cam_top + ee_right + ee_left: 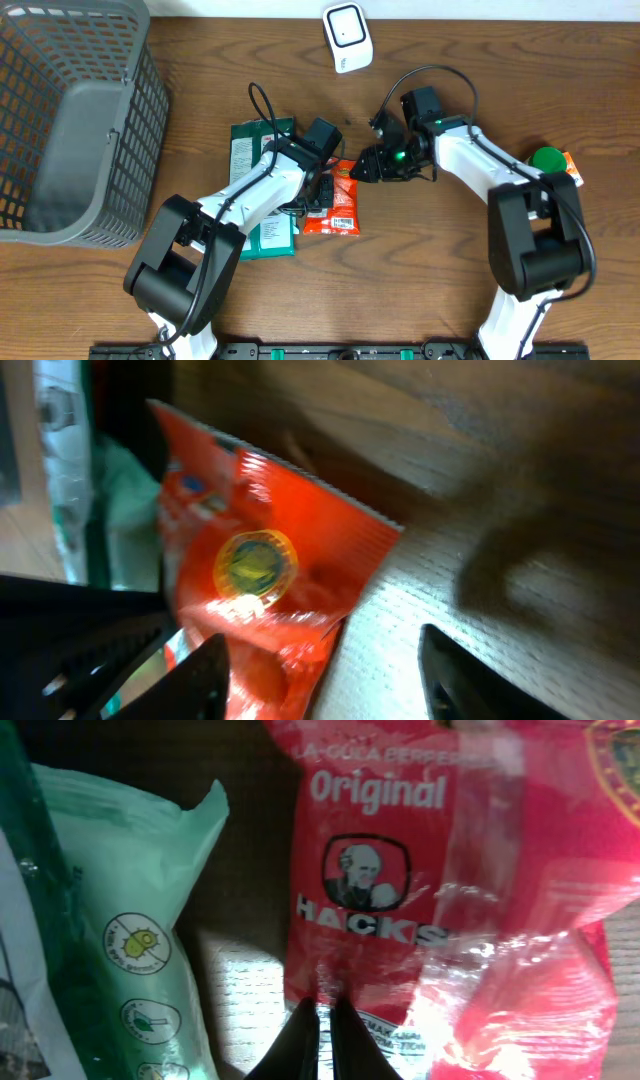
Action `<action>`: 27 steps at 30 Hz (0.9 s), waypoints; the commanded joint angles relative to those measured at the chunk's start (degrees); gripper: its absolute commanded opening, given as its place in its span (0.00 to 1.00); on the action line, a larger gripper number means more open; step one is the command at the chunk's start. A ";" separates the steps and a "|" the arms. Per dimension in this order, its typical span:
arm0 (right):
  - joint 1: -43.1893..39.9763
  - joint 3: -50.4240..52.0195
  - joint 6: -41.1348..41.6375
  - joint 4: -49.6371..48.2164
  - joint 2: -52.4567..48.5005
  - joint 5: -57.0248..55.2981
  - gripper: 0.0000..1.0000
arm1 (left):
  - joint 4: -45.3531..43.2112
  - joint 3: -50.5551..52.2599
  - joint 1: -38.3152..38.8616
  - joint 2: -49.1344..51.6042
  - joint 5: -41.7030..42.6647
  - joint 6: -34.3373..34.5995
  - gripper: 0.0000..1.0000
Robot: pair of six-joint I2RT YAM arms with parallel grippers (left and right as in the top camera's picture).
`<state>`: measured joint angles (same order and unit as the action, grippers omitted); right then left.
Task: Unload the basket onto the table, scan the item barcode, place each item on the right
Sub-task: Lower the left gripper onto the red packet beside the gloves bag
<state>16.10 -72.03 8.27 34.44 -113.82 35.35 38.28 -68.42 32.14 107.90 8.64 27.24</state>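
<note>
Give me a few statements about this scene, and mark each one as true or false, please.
1. The left tool is shut on the edge of the red bag. True.
2. The right tool is shut. False: its fingers stand apart, with one end of the bag between them.
3. The white scanner lies inside the grey basket. False: it lies on the table, apart from the basket.
4. A green pack lies beside the red bag. True.
5. The red bag bears the word "Original". True.
</note>
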 commanded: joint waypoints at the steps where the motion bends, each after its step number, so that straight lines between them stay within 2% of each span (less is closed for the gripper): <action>1: 0.22 0.07 1.55 -0.92 -2.05 1.40 0.50 | -0.07 1.25 0.04 -0.70 -0.79 0.96 0.08; 7: 0.24 0.26 1.62 -3.48 -3.30 1.92 0.38 | -0.28 1.25 0.04 -0.70 -0.79 0.94 0.08; 14: -0.31 0.26 2.43 -6.27 -6.21 9.68 0.29 | -0.28 1.25 0.04 -0.68 -0.79 0.94 0.09; 15: -0.37 0.26 2.43 -6.62 -6.34 9.81 0.27 | -0.26 1.25 0.04 -0.68 -0.79 0.94 0.09; 17: -0.48 0.26 2.27 -7.39 -6.34 8.92 0.15 | -0.35 1.25 0.04 -0.68 -0.81 0.94 0.08; 18: -0.68 0.26 1.99 -7.89 -6.32 7.89 0.01 | -0.48 1.25 0.04 -0.68 -0.81 0.92 0.09; 22: -2.34 0.26 1.44 -9.40 -6.29 2.32 0.01 | -0.72 1.25 0.04 -0.68 -0.81 0.90 0.08; 27: -4.11 0.26 0.85 -10.08 -6.29 2.47 0.01 | -0.85 1.25 0.04 -0.68 -0.79 0.24 0.09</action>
<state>13.15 -71.99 10.17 24.38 -119.28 39.88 37.45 -67.99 32.14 107.90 8.64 27.22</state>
